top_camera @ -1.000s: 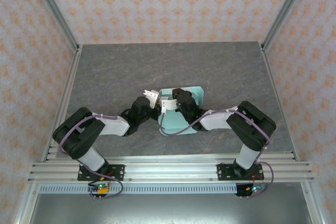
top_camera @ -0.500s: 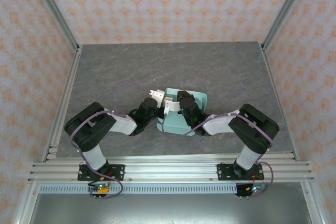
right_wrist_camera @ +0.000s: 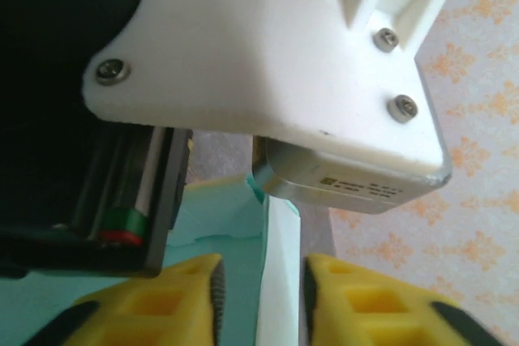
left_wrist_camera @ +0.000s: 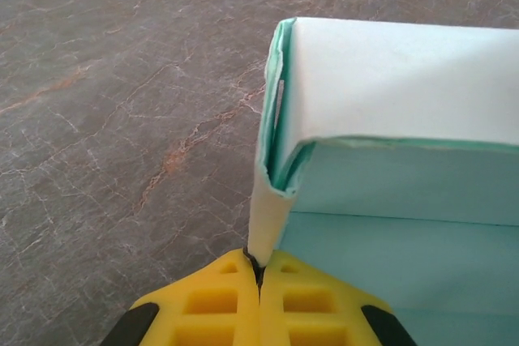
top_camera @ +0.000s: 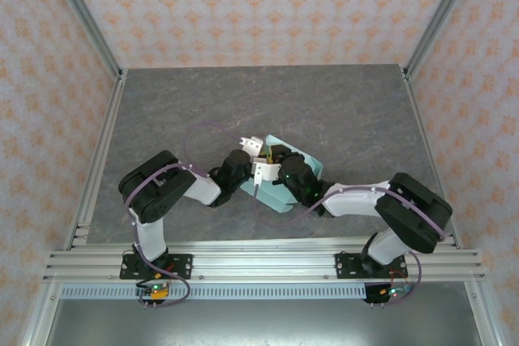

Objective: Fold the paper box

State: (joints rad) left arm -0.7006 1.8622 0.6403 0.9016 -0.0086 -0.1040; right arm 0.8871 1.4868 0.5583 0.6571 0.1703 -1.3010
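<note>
My left gripper (left_wrist_camera: pixel 259 269) is pinched fully together on the near corner flap of the paper box (left_wrist_camera: pixel 389 79). The thin card is caught right at my fingertips, which pins that corner and holds the raised wall upright. My right gripper (right_wrist_camera: pixel 261 281) stands partly open, its yellow fingers (right_wrist_camera: pixel 190 293) astride another upright card wall with a gap showing, gripping nothing. I judge this leaves it free to guide or re-grip that panel. The box sits near the middle of the grey table (top_camera: pixel 349 111), between my two wrists, only partly formed
</note>
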